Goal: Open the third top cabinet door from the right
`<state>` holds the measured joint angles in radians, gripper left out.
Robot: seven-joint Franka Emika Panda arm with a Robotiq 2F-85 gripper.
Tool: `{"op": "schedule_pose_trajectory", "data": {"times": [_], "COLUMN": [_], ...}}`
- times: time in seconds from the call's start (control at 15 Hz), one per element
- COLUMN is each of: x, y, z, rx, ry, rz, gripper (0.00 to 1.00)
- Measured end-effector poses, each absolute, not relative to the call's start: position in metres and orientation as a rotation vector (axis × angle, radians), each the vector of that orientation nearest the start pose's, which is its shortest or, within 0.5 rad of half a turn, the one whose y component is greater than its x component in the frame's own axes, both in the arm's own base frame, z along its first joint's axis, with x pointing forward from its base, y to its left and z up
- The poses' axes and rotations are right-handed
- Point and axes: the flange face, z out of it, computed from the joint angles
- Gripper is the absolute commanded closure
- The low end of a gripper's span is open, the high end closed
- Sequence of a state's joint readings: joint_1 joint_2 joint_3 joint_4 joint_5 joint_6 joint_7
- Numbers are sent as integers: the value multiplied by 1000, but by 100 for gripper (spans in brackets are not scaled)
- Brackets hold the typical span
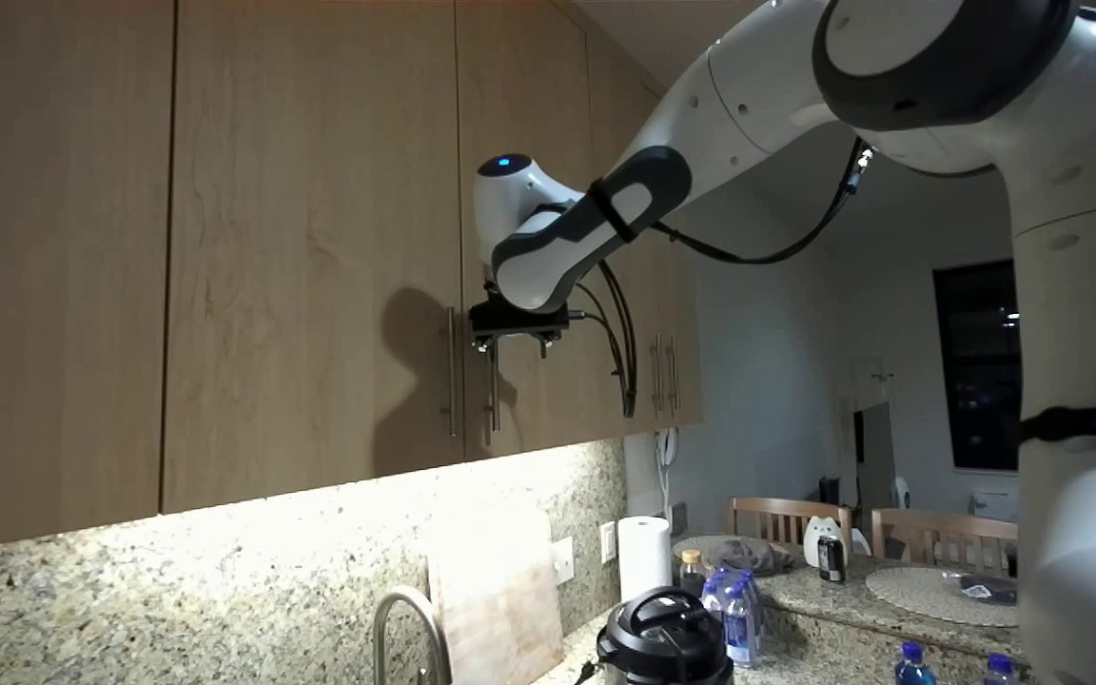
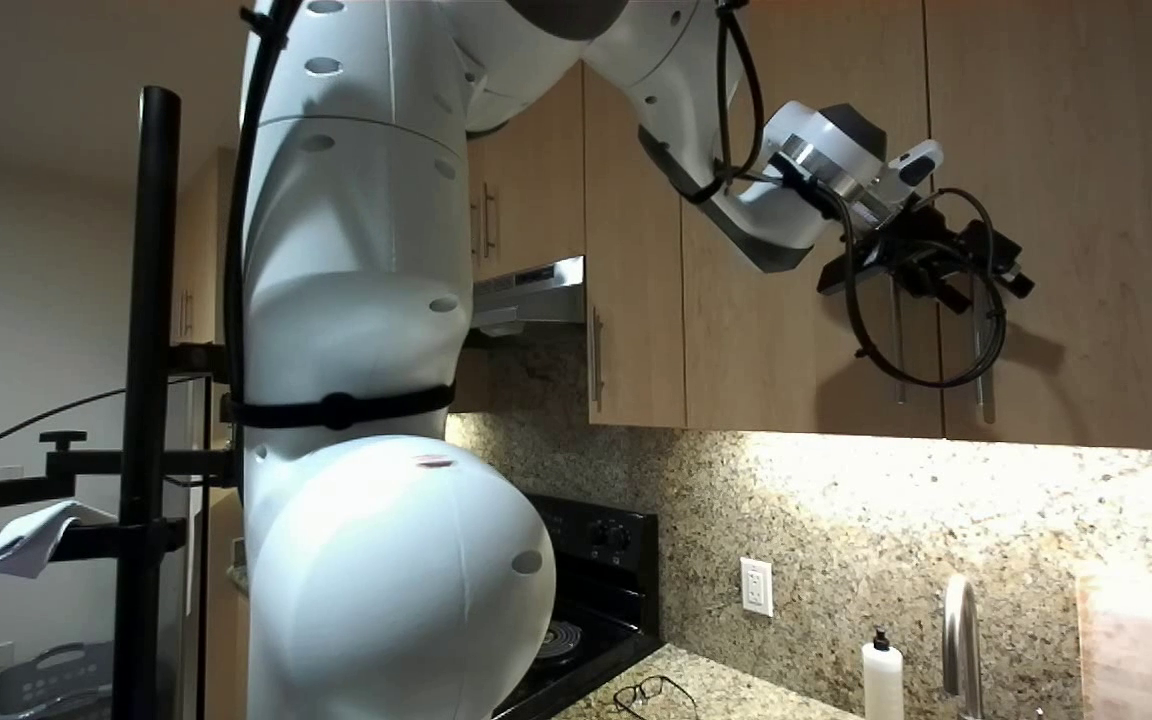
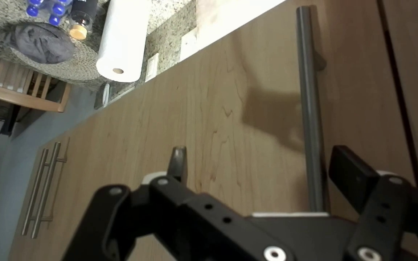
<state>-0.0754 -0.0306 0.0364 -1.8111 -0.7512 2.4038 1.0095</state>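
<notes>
The third top cabinet door is a tall tan wood panel point(image 1: 548, 238), also seen at the right of an exterior view as the cabinet panel point(image 2: 1086, 150). It lies flush with its neighbours. Its slim silver bar handle point(image 1: 497, 404) runs vertically, low along the left edge. In the wrist view this handle point(image 3: 307, 90) passes between the fingers of my gripper point(image 3: 259, 156), closer to the right-hand finger point(image 3: 352, 174). The jaws are wide apart, and neither finger visibly presses on the bar. Both exterior views show the gripper point(image 1: 513, 348) at the handle's upper part.
A wider cabinet panel point(image 1: 320, 190) borders the door, its bar handle point(image 1: 452, 381) close beside my gripper. Two more handles point(image 3: 42, 188) stand farther along. A cable loop point(image 2: 861, 330) hangs from the wrist. Below are a faucet point(image 1: 410, 609), paper towels point(image 1: 645, 561) and a black-lidded cooker point(image 1: 667, 628).
</notes>
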Motion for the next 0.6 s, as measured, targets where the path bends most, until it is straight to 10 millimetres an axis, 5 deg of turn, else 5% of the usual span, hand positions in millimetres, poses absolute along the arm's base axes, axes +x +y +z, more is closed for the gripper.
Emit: {"op": "schedule_pose_trajectory", "data": {"times": [0.6], "x": [624], "y": [-36], "z": [613], "rx": [-3020], "ry": [1004], "rz": [-1375], "gripper": [0]}}
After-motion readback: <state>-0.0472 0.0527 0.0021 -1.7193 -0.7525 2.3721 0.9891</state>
